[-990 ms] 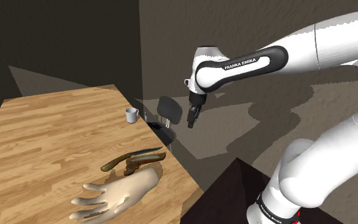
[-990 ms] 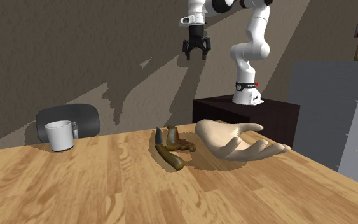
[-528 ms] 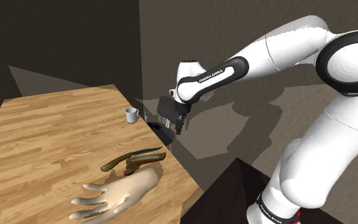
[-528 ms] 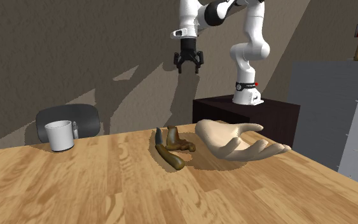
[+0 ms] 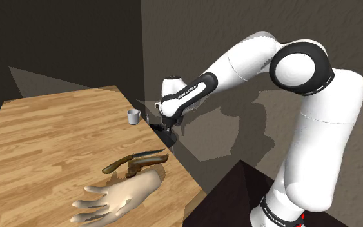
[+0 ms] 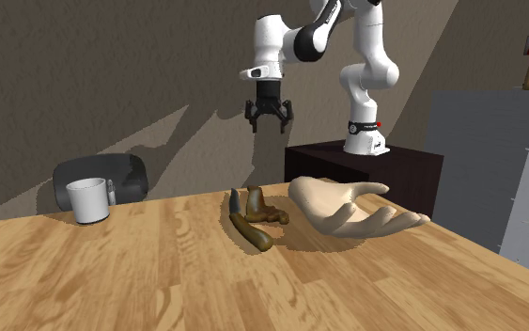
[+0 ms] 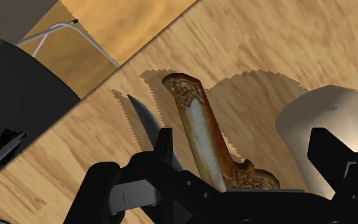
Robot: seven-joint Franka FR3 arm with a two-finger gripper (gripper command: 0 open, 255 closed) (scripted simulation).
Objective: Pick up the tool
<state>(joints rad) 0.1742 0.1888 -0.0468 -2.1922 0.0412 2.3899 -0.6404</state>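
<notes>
The tool is a brown dagger with a curved blade and a brown sheath (image 5: 135, 161), lying near the table's edge in the shoulder view, next to a pale mannequin hand (image 5: 118, 197). In the second exterior view the tool (image 6: 253, 218) lies just left of the mannequin hand (image 6: 347, 207). My gripper (image 6: 268, 125) hangs open in the air, well above and behind the tool. In the shoulder view my gripper (image 5: 171, 128) is up and to the right of the tool, beyond the table edge. From the wrist, the tool (image 7: 199, 127) lies far below my open gripper (image 7: 244, 153), apart from both fingers.
The wooden table (image 5: 44, 135) also holds a white mug (image 5: 133, 117) at its far edge. A dark chair (image 6: 98, 179) stands behind the mug (image 6: 88, 199). A grey cabinet (image 6: 497, 160) stands at the second exterior view's right, beside the dark stand (image 6: 365, 169).
The arm has swung towards the table and lowered. My gripper has moved left and down in both exterior views, still open. The tool, mannequin hand and mug have not moved.
</notes>
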